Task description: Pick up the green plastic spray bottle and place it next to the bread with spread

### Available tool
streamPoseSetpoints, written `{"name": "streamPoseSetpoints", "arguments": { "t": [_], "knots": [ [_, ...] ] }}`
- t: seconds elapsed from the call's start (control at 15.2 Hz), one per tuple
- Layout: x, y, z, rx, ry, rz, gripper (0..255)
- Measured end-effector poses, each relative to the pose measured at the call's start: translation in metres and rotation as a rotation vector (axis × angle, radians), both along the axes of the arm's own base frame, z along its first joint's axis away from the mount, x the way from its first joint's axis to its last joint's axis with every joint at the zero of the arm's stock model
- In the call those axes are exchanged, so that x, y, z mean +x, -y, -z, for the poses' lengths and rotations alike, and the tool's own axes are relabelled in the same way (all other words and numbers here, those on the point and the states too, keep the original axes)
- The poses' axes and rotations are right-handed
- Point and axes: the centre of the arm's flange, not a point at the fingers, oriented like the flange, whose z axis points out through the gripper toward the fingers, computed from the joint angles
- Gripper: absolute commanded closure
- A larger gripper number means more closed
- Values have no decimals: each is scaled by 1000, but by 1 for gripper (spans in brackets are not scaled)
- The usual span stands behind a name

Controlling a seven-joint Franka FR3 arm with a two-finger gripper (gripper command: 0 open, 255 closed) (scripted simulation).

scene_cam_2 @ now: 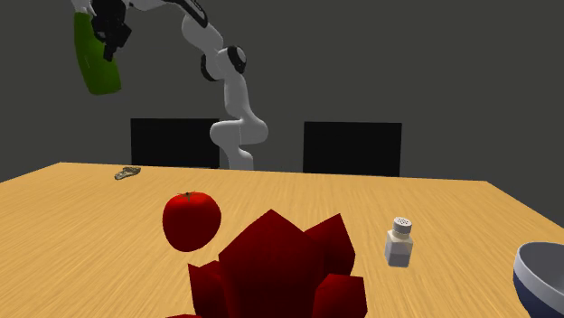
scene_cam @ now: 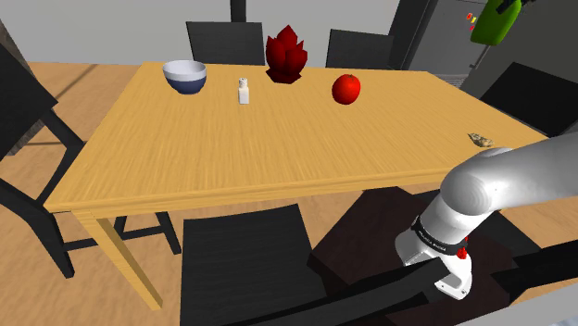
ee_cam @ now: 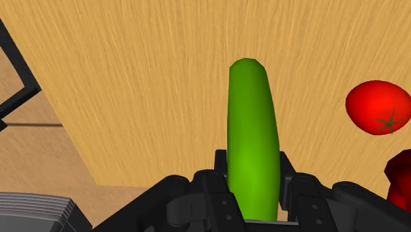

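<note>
Two black fingers (ee_cam: 220,168) of my gripper (ee_cam: 253,173) clasp the green bottle (ee_cam: 250,125) between them, high above the wooden table (ee_cam: 145,86). In the second exterior view the bottle hangs in the upper left of the frame, well above the bread (scene_cam_2: 127,173) at middle left. The red tomato (scene_cam_2: 191,220) lies lower, left of centre, well apart from the bread.

Bright, even light covers the light-brown wood-grain table (scene_cam: 232,148) in the shoulder and wrist views; the second exterior view is dimmer. The long smooth green bottle (ee_cam: 250,132) shines brightest along its middle; the round red tomato (scene_cam_2: 191,220) darkens underneath.
</note>
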Motion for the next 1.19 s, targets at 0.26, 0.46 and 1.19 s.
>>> {"name": "streamPoseSetpoints", "arguments": {
  "t": [0.26, 0.46, 1.19],
  "knots": [
    [-27, 44, -2, 0, 0, 0, 255],
    [-45, 71, 1, 0, 0, 0, 255],
    [-50, 75, 56, -1, -1, -1, 255]
  ]
}}
